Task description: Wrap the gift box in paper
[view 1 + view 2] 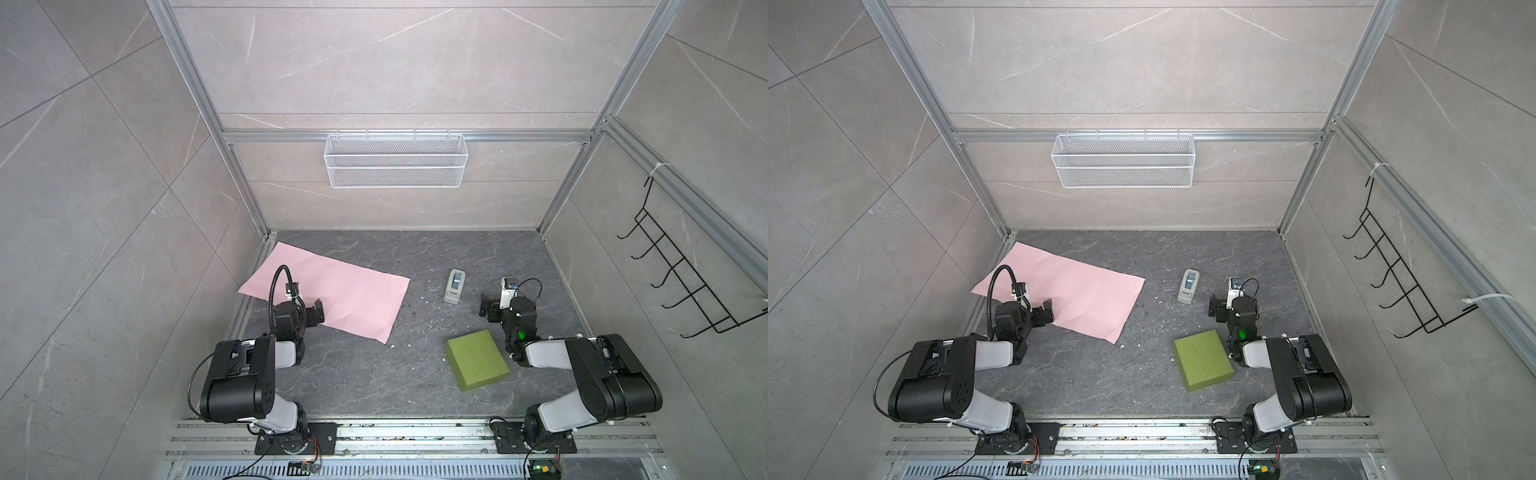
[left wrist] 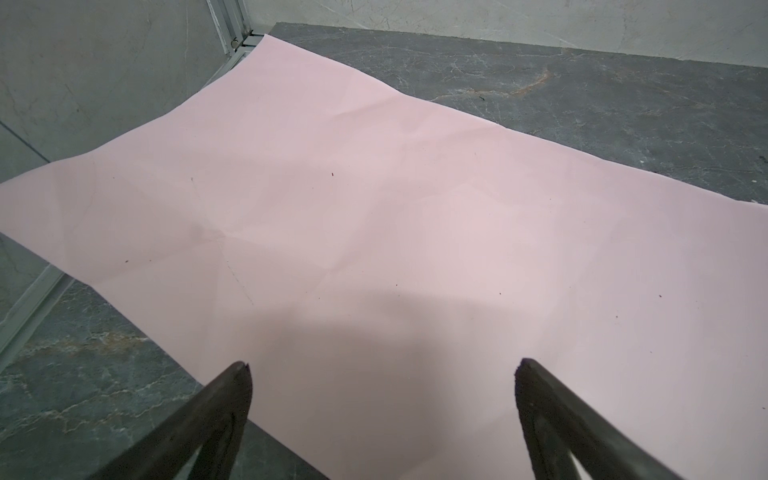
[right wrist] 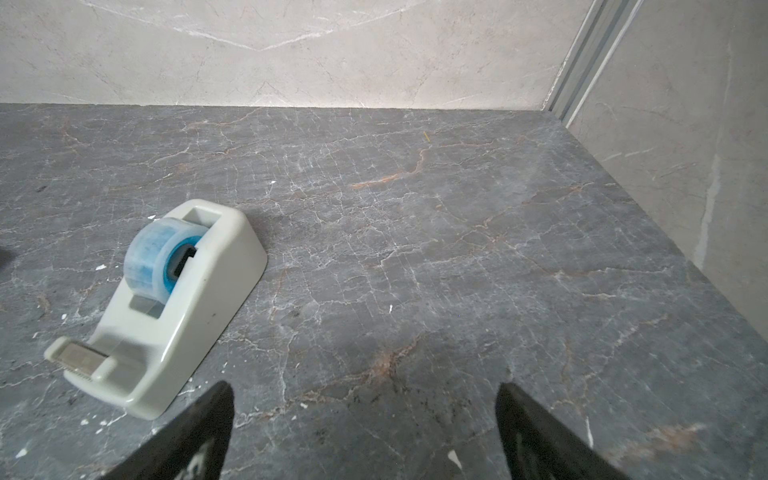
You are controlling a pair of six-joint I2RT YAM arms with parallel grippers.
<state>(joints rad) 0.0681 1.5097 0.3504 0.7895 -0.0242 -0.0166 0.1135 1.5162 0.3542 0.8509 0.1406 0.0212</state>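
The large, thin, pale pink rectangular sheet of paper (image 1: 332,286) lies flat on the rear left of the table, with one corner at the rear left frame post. The flat olive-green rectangular gift box (image 1: 477,359) rests on bare table at the front right, well apart from the paper. No wrapping step is done yet.

The left gripper (image 2: 382,365) hangs low over the near edge of the paper with its jaws spread wide and empty. This position suits drawing the sheet toward the centre. The right gripper (image 3: 363,386), also wide and empty, hovers over bare table beside the small grey-white tape dispenser (image 3: 166,303). It appears placed to reach either the dispenser or the box.

The surface is a dark grey, veined, stone-pattern tabletop (image 1: 374,382) flecked with pale scraps. Pale marbled wall panels in an aluminium frame enclose it. A white wire mesh basket (image 1: 395,160) hangs on the rear wall, and a black wire hook rack (image 1: 683,259) hangs on the right wall.
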